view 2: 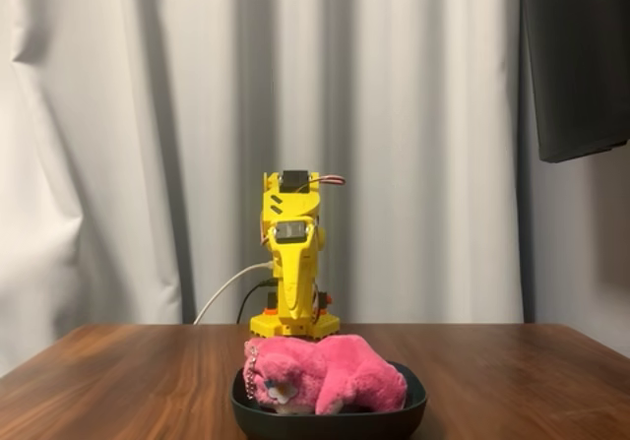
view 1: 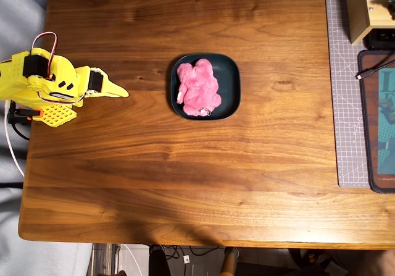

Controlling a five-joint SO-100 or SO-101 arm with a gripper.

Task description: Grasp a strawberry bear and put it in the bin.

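strawberry bear (view 1: 198,87) is lying inside the bin (view 1: 229,72) at mid-tabletop (view 1: 185,183) — long axis running up-down in the overhead view; hand (view 1: 118,91) is sitting pressed together, empty, well apart at left.

Bright yellow printed arm (view 1: 43,78) with black servos, orange base accents, white cable (view 2: 228,289)

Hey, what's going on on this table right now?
Nothing is being handled at the moment. The pink plush bear lies inside the dark teal dish in the middle of the table. The yellow arm is folded back at the left edge in the overhead view, its gripper empty, shut and well clear of the dish.
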